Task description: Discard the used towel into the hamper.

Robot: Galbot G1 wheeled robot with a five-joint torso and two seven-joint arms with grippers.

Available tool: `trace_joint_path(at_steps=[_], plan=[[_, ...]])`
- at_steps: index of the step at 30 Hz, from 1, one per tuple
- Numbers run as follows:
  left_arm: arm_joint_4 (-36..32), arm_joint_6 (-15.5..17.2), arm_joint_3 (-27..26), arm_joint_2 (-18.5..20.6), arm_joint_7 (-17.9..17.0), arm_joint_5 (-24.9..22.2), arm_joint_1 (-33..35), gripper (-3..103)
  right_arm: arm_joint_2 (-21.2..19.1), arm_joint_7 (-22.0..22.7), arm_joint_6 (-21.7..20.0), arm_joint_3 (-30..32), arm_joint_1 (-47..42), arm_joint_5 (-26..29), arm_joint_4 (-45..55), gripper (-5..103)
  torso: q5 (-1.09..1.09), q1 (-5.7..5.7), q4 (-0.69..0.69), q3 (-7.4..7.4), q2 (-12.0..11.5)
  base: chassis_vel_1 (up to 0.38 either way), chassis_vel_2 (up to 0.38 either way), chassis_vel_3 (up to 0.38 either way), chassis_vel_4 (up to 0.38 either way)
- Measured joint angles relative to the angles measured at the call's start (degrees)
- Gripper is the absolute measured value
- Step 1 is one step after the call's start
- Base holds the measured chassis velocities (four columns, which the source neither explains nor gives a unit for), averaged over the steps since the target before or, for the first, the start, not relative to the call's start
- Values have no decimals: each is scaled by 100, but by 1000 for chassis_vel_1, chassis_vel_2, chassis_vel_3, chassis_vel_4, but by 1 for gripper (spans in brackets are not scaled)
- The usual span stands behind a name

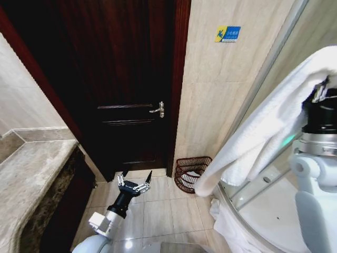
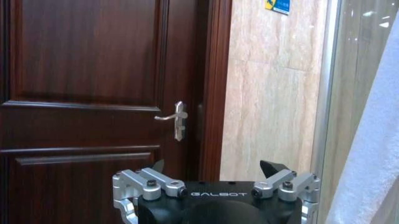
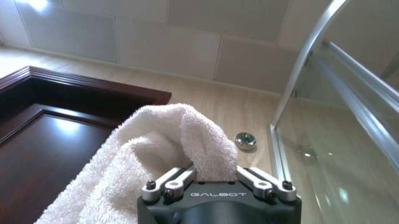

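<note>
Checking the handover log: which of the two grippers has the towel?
The right gripper, raised high, is clamped on the white towel; the left gripper is low, open and empty before the door.

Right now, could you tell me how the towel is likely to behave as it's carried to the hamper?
Probably floppy: the towel drapes limp from the right tool, its end hanging low near the hamper. Its thick pile suggests it won't slip. It may swing or snag on the way.
</note>
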Motion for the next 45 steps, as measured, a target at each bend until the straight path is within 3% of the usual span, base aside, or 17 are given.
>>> trace_joint_path(at_steps=[30, 45], plan=[[0, 0, 0, 0, 0, 0, 0, 100, -92, 7, -10, 147, -150, 9, 178, 9, 1, 0, -1, 0, 0, -73, 72, 68, -74], [0, 0, 0, 0, 0, 0, -1, 100, -390, 49, -14, -172, 467, 143, -136, 9, 0, 5, 0, 2, -3, -88, 90, 91, -79]])
